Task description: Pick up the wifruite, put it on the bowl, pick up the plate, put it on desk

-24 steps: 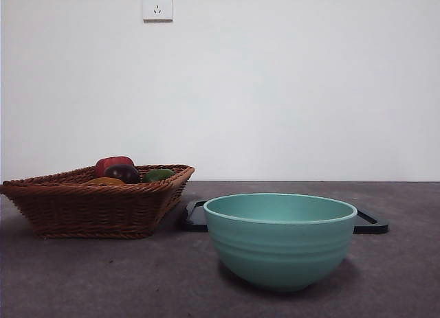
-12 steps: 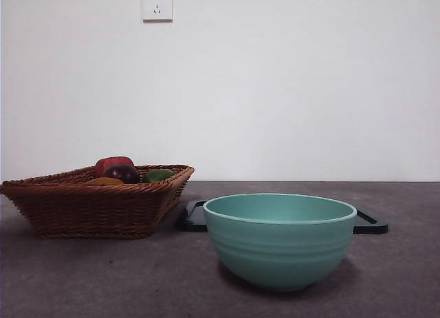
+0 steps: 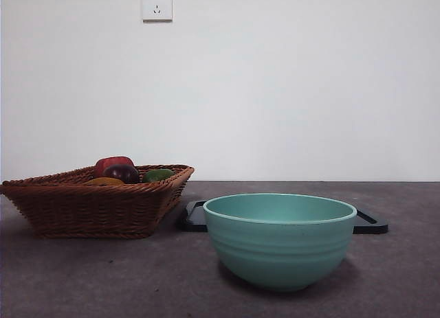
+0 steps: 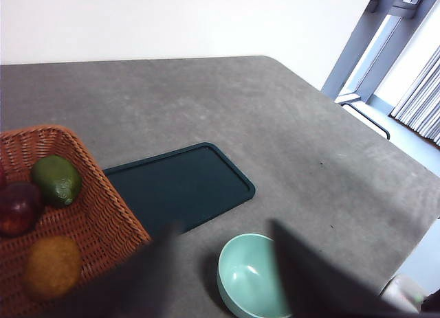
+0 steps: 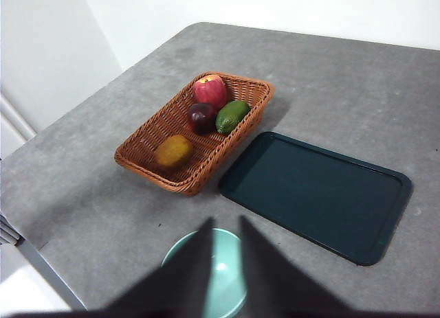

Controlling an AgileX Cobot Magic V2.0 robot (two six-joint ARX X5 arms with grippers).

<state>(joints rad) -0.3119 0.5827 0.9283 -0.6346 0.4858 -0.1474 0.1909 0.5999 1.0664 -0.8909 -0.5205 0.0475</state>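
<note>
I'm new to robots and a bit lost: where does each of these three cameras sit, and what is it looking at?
Front view: low, at table height, looking level past the bowl and basket to the wall; no robot part shows.
Left wrist view: high on the left arm, looking down on the tray; left gripper open.
Right wrist view: high on the right arm, looking down; right gripper almost closed.
All three share bowl, basket and tray.

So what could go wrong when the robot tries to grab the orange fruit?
The wifruite lies low in the basket, near its wall, so a jaw might catch the wicker. The purple fruit and green fruit sit close by and might be bumped or grabbed by mistake. The bowl is deep and stands in front of the tray; a high drop could make the round fruit bounce out.
</note>
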